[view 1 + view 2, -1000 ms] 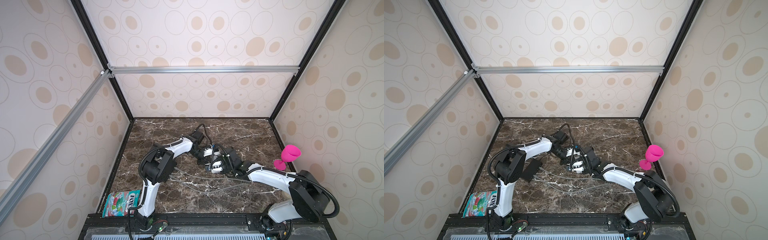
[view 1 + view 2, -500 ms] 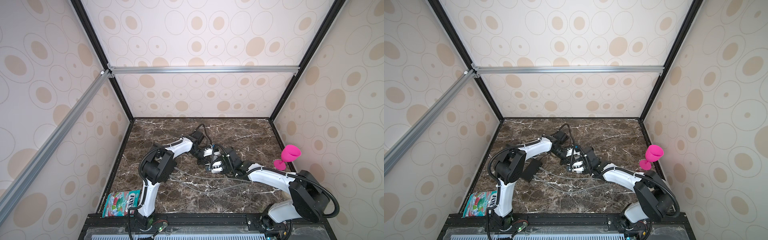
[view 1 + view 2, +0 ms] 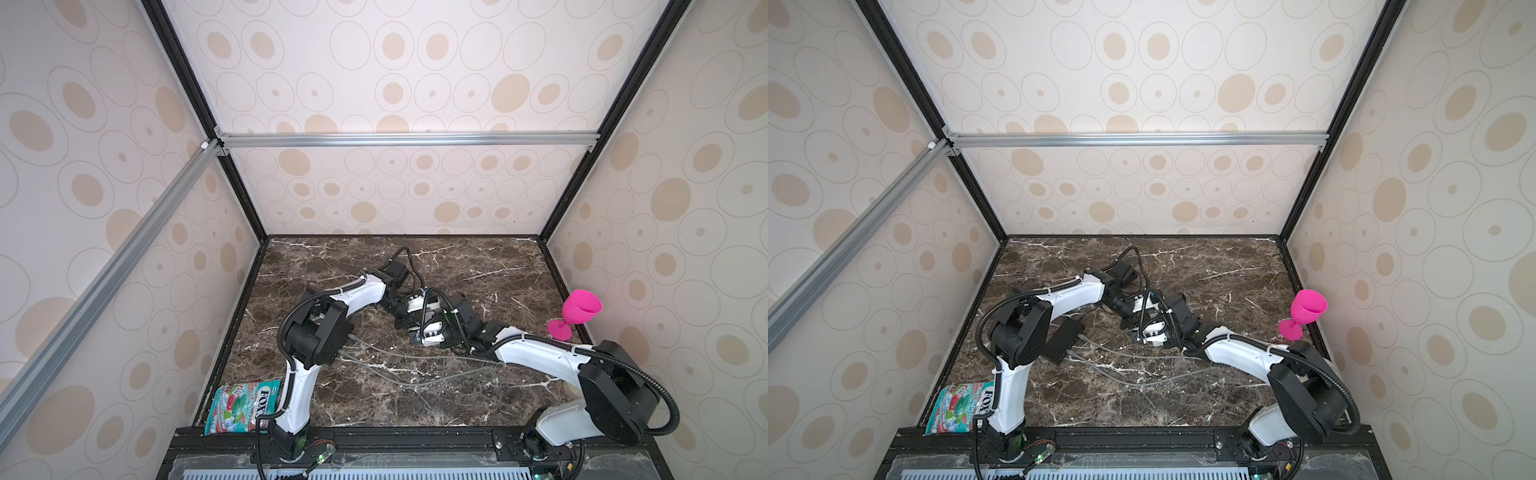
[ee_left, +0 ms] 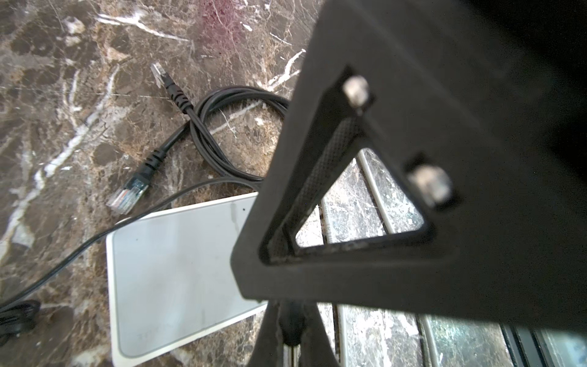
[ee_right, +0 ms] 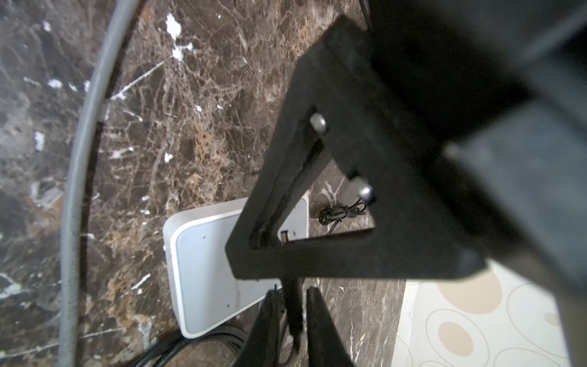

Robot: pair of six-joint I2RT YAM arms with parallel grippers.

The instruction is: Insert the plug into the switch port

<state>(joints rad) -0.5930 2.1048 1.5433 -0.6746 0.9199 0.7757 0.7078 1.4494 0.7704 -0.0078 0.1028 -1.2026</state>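
Observation:
The white switch [image 4: 178,270] lies flat on the marble, and a small port [image 5: 283,236] shows in its side in the right wrist view. A thin black cord [image 4: 63,263] crosses its corner. My right gripper [image 5: 293,336] is shut on a tapered black plug [image 5: 292,305] just off the switch's corner, and the plug's tip is hidden. My left gripper [image 4: 293,352] is shut, with a dark rounded piece that looks like the black cord pinched at the finger roots. In both top views the two grippers [image 3: 405,322] [image 3: 419,336] meet mid-table and cover the switch.
A coiled black network cable [image 4: 222,127] with two loose clear plugs [image 4: 125,197] [image 4: 158,71] lies by the switch. A black box [image 3: 1064,340] trails grey cables [image 3: 395,365] across the front. A pink goblet [image 3: 575,311] stands at the right wall, a candy bag [image 3: 241,409] front left.

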